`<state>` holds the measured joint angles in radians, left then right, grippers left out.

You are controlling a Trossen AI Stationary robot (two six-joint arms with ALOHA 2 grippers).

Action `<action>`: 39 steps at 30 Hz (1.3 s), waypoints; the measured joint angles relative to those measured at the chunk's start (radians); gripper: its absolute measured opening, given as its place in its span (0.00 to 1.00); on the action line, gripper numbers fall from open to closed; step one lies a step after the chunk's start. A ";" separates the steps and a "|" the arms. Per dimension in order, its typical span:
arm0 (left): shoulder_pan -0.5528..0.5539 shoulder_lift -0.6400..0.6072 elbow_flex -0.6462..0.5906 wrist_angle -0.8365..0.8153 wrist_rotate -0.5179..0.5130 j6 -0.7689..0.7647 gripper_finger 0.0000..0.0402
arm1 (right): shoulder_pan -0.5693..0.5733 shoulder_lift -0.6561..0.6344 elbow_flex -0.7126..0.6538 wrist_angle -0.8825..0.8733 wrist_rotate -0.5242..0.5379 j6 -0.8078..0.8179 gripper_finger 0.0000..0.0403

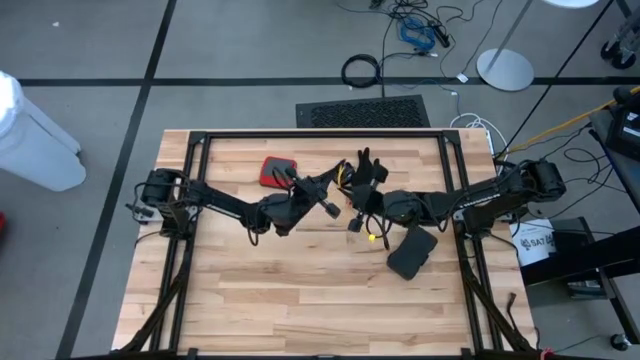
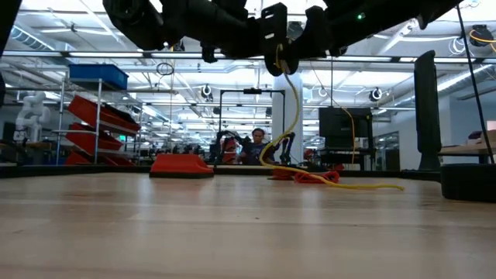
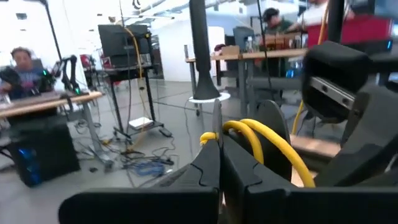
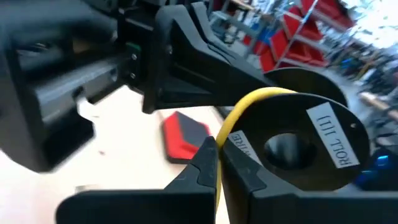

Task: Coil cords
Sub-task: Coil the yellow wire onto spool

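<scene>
Both arms are up over the middle of the table (image 1: 300, 300), mid-coil on the yellow cord (image 2: 293, 101).

Left gripper (image 3: 219, 163): fingers pressed together, pinching the yellow cord just beside the reel (image 4: 311, 146). Right gripper (image 4: 217, 163): fingers pressed together too, nipping the same cord where it meets the reel's rim. The grippers sit nearly touching, reel between them, well above the tabletop.

From the reel the yellow cord hangs down and runs out along the table, its slack lying with the red-orange cord (image 2: 306, 177) in a loose pile below the reel. The red case (image 1: 277, 172) sits near the reel, toward the left arm's side; the black pouch (image 1: 412, 252) is near it on the right arm's side.

Judgement: winding is underway, with most of the yellow cord not yet wound and the red-orange one untouched. Next move needs one gripper to hold the reel steady while the other regrips further down the slack and wraps it on without twisting.

Readable: the reel's white label says "ROLL" plus marks I can't make out; a second label near the rim is illegible.
</scene>
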<state>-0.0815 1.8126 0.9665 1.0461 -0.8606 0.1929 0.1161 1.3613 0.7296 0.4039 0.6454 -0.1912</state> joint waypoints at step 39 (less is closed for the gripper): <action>-0.013 -0.102 -0.008 -0.036 0.127 -0.084 0.00 | 0.004 0.074 -0.007 -0.101 0.049 -0.014 0.12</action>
<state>-0.0944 1.7105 0.9588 1.0105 -0.7337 0.1090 0.1198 1.4350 0.7226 0.3030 0.6945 -0.2055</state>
